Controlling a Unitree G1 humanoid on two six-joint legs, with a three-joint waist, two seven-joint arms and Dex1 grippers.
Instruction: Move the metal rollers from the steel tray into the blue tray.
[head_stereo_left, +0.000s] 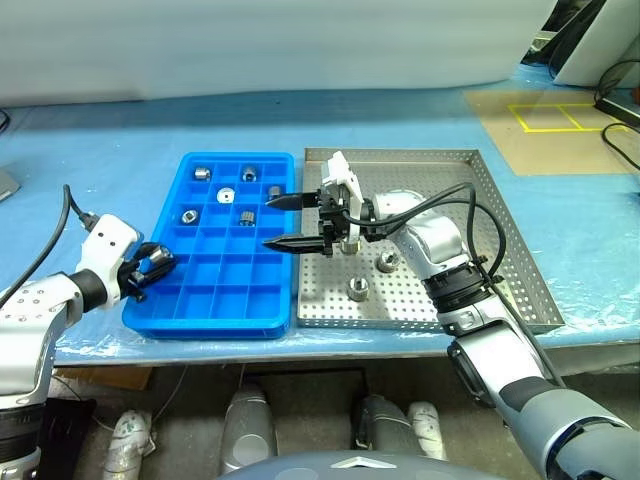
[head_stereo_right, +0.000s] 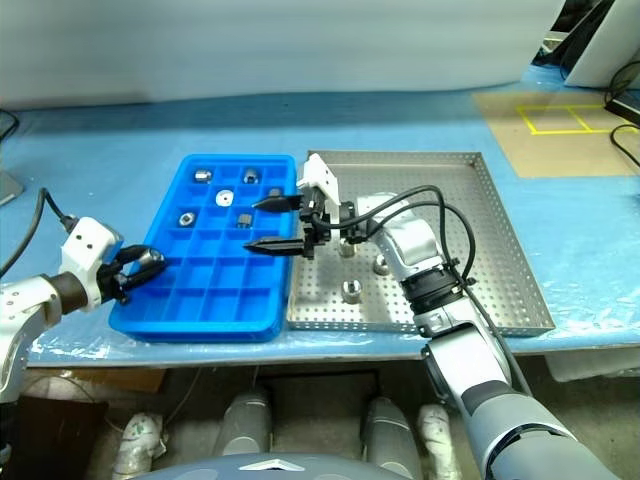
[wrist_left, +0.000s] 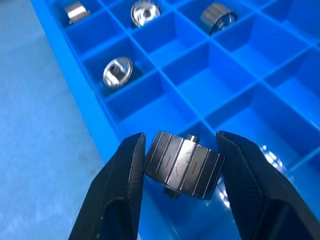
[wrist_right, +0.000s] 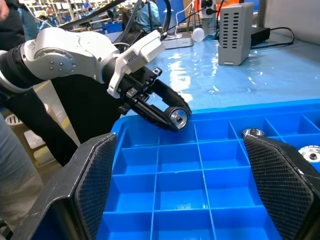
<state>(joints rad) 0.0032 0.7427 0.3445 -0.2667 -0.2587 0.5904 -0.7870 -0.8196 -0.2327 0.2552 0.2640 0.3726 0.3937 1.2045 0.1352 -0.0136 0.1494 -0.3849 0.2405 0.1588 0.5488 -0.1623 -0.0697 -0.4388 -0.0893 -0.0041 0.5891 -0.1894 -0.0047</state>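
The blue tray (head_stereo_left: 220, 300) lies left of the steel tray (head_stereo_left: 500, 270), edge to edge. Several metal rollers (head_stereo_left: 226, 195) sit in the blue tray's far compartments, and three more (head_stereo_left: 357, 289) rest on the steel tray's perforated floor. My left gripper (head_stereo_left: 150, 265) is at the blue tray's near left edge, shut on a ribbed metal roller (wrist_left: 183, 165), which hangs just above a compartment. My right gripper (head_stereo_left: 272, 222) points left over the seam between the two trays, open with nothing between its fingers (wrist_right: 95, 185). The right wrist view looks across the blue tray at the left gripper (wrist_right: 172, 115).
Both trays lie on a blue-covered table near its front edge. At the back right, a brown board with yellow tape squares (head_stereo_left: 550, 118) lies beside cables. A cable loops over my right forearm (head_stereo_left: 470, 215). A grey box (wrist_right: 234, 32) stands on the table's left side.
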